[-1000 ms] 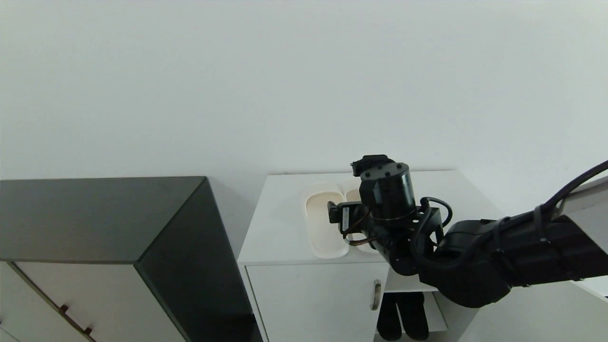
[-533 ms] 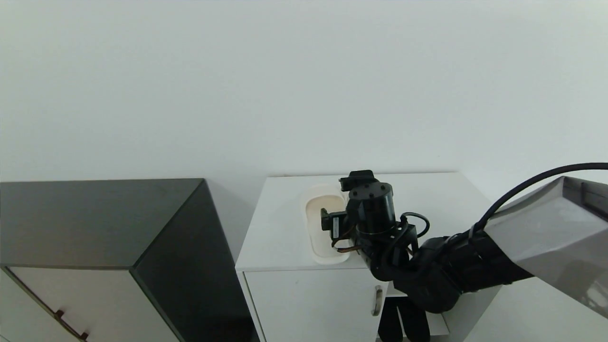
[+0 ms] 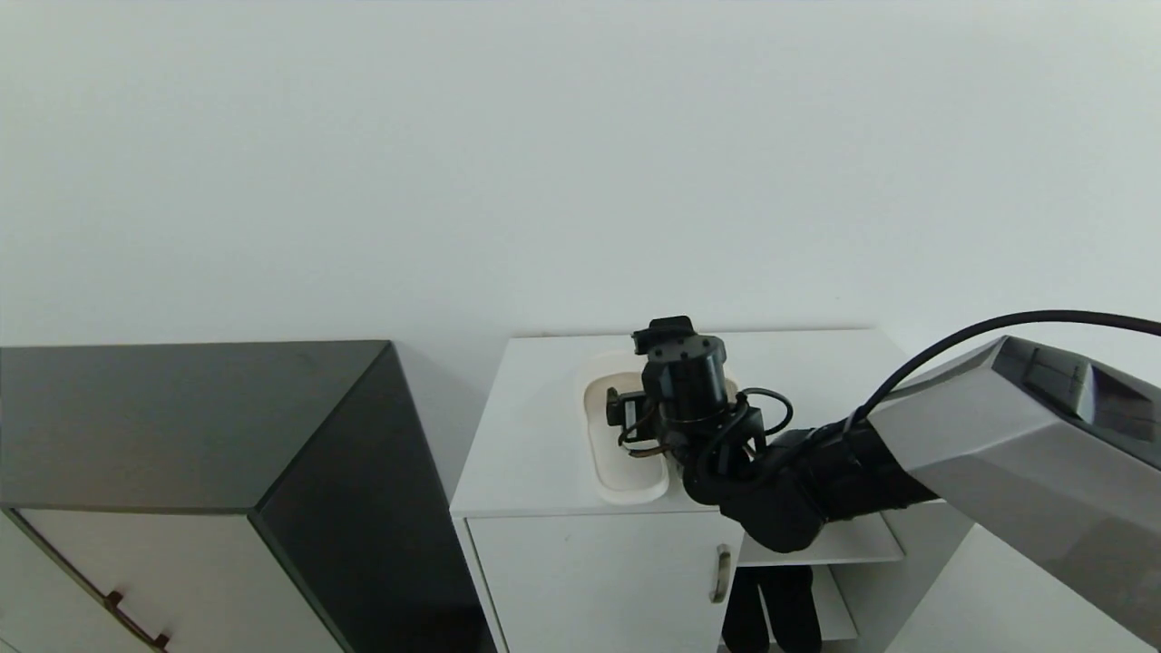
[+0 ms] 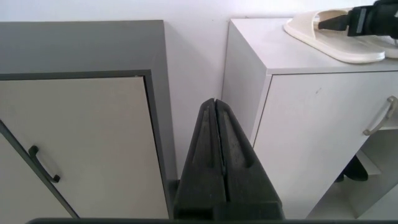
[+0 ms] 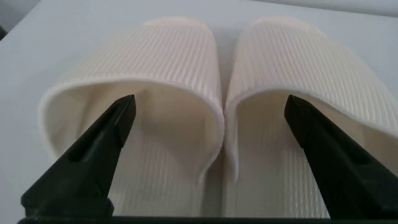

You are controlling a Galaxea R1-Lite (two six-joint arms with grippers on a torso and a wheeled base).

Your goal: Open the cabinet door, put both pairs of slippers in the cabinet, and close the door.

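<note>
Cabinet top (image 3: 535, 444): right claw (image 5: 209, 104) partly hides cream slippers (image 3: 626, 467).

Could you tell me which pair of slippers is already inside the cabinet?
The black pair, below the shelf; the cream pair lies on the cabinet top.

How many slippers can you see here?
4. Two cream slippers lie side by side on the white cabinet top; two black slippers inside it, under the shelf, partly hidden.
</note>
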